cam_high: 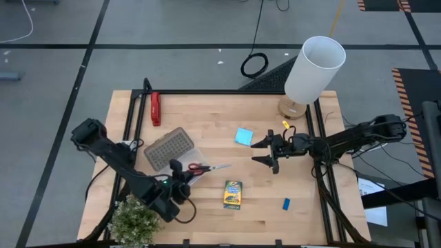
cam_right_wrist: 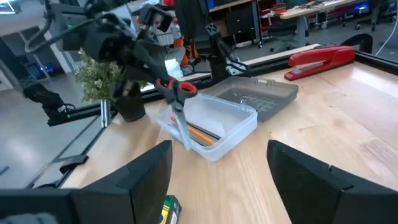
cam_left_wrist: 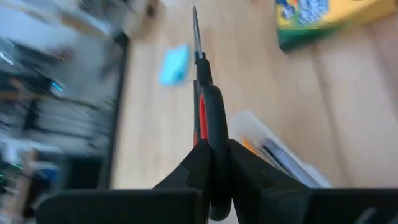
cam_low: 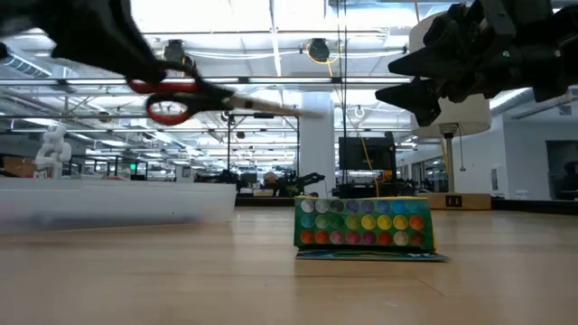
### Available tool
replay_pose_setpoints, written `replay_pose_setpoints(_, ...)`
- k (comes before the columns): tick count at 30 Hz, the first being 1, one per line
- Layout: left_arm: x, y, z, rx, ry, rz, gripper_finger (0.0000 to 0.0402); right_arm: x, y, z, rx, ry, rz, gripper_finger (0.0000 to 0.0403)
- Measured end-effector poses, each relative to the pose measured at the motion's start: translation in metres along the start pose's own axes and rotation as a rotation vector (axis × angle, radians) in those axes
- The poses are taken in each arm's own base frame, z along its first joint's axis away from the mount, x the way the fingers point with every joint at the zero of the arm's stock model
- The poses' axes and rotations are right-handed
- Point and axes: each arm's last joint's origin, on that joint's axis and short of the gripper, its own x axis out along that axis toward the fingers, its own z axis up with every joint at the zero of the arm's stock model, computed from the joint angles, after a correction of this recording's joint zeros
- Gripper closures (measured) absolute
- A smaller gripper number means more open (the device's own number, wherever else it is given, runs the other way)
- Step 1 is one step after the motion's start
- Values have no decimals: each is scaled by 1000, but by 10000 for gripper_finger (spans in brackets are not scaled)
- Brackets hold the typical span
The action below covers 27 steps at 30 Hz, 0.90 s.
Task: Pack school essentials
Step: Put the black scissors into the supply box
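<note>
Butcher-block tabletop (cam_high: 207, 213), pale wood planks, framed by dark rails; white lampshade at upper right of the high view, small potted plant at lower left.

Left gripper (cam_high: 180, 173), lower left of centre, is clamped on the red-handled scissors (cam_high: 207, 167). Blades are closed and point toward frame centre. In the low view the scissors hang clear above the table. They sit just over the clear plastic case (cam_high: 185, 160), whose grey dotted lid (cam_high: 167, 147) is folded open beside it. An orange pencil (cam_right_wrist: 200, 134) and a dark pencil already lie inside.

Right gripper (cam_high: 269, 151), right of centre, hovers with fingers spread wide and holds nothing.

Still loose on the wood: light-blue square notepad (cam_high: 243, 136) just beside the right gripper, yellow-green crayon box (cam_high: 233, 194) at lower centre, tiny blue eraser (cam_high: 286, 203) at lower right. Red bar-shaped tool (cam_high: 156, 108) lies at upper left, apart.

Risks, as judged:
- Grip is on smooth hard plastic handles; the long steel blades could swing or slip.
- Case is light, thin-walled plastic; blade tips catching the rim could shove or tip it.
- Scissors look long for the tray; laid crosswise they may ride on the rim and block the lid.
</note>
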Motion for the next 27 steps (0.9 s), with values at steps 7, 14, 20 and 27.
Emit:
replay_pose_setpoints(7, -21, 7, -9, -99, 215, -136, 369, -1, 0, 0, 0, 8, -2, 149)
replay_pose_setpoints(14, -38, 11, -20, -212, 376, -144, 368, -1, 0, -1, 0, 14, -4, 149)
replay_pose_setpoints(20, -41, 13, -25, -356, 464, -118, 367, -1, 0, -1, -2, 15, -5, 149)
replay_pose_setpoints(27, -31, 19, -24, -442, 499, -89, 367, -1, 0, -1, -1, 15, -5, 149)
